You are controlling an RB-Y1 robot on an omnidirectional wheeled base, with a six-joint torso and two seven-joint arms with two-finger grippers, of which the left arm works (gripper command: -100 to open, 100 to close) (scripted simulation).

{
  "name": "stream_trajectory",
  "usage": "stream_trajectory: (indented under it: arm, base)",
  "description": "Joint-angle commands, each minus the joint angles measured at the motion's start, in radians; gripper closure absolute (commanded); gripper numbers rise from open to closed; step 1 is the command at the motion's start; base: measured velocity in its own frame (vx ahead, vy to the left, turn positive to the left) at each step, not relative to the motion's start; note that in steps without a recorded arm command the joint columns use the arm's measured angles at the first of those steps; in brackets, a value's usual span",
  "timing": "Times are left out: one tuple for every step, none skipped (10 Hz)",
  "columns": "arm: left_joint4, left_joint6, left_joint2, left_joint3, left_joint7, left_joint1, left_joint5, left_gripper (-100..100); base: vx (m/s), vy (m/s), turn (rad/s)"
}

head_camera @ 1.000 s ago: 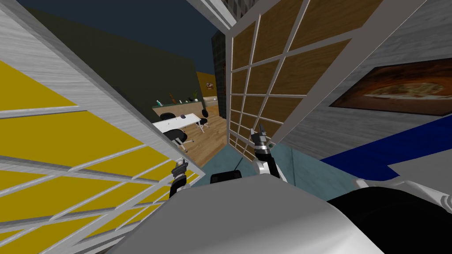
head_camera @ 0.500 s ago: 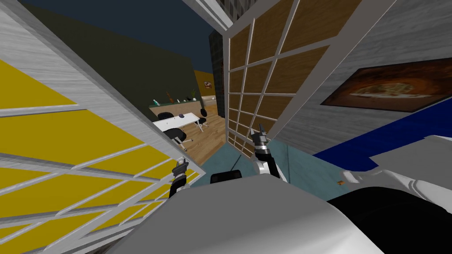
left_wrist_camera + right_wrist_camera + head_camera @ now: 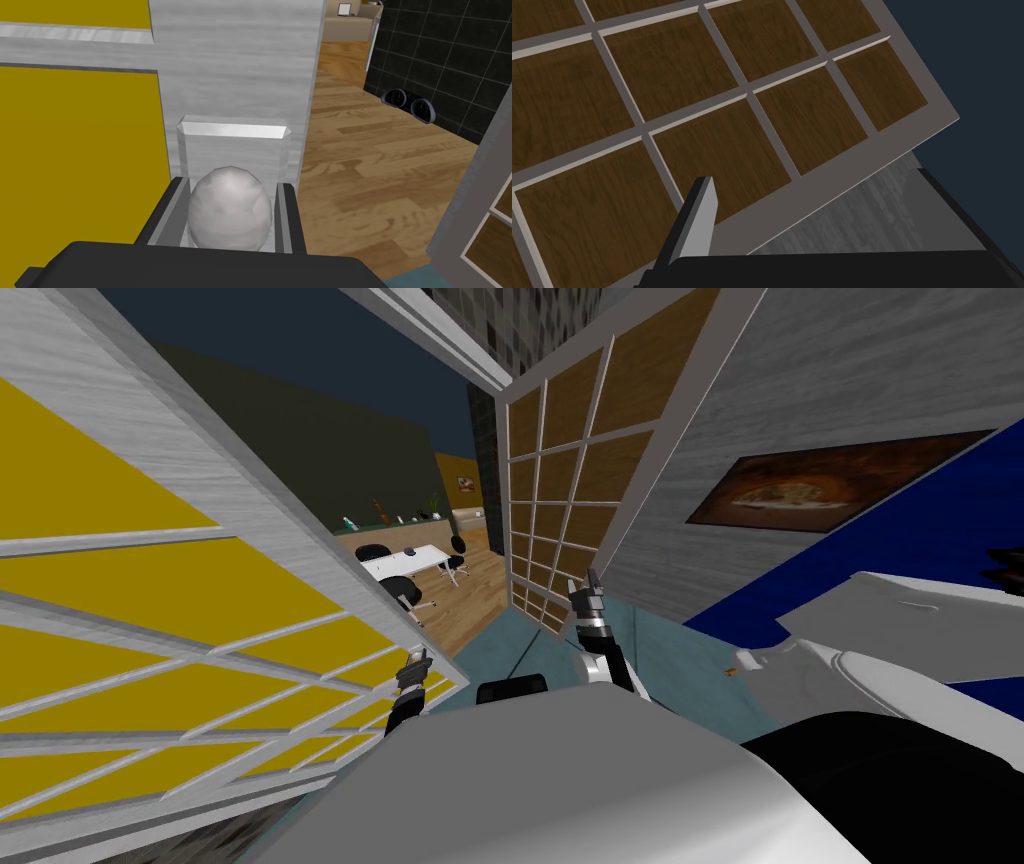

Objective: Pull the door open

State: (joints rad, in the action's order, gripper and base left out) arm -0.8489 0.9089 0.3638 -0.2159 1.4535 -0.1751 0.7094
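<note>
The door [image 3: 150,588] with yellow panels in a grey frame stands ajar on my left in the head view. Its round grey knob [image 3: 230,207] sits on a grey plate near the door's free edge [image 3: 235,60]. My left gripper [image 3: 231,216] is shut on the knob, one finger pressing each side; in the head view this gripper [image 3: 413,668] is at the door's edge. My right gripper [image 3: 585,586] is raised and open, holding nothing, in front of a second door [image 3: 560,508] with brown panels in a grey grid [image 3: 687,100].
Through the gap lies a wood-floored room [image 3: 470,598] with a white table [image 3: 405,560] and black chairs. The floor under me is teal [image 3: 660,658]. A white fixture [image 3: 880,628], a blue wall and a framed picture [image 3: 830,493] are on my right. A black tiled wall [image 3: 440,60] stands past the doorway.
My view has turned and drawn back: the brown door looks smaller and farther, and more of the white fixture shows. The yellow door has swung further toward me, my left gripper still on its knob.
</note>
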Motion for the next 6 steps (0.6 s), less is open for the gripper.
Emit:
stream_trajectory:
  arm:
    - [0.0, 0.0, 0.0, 0.0, 0.0, 0.0, 0.0, 100]
    - [-0.007, 0.009, 0.013, -0.026, 0.021, -0.013, -0.013, 100]
    - [-0.009, 0.011, 0.016, -0.03, 0.025, -0.015, -0.015, 100]
    - [-0.014, 0.019, 0.028, -0.047, 0.039, -0.023, -0.024, 100]
    - [-0.02, 0.028, 0.04, -0.064, 0.054, -0.031, -0.033, 100]
    - [-0.024, 0.033, 0.047, -0.075, 0.064, -0.037, -0.039, 100]
  base:
    - [-0.104, -0.009, -0.019]
    - [-0.172, 0.026, -0.096]
    - [-0.236, 0.016, -0.105]
    - [-0.25, -0.005, -0.096]
    - [-0.274, 0.009, -0.099]
    - [-0.281, -0.002, -0.098]
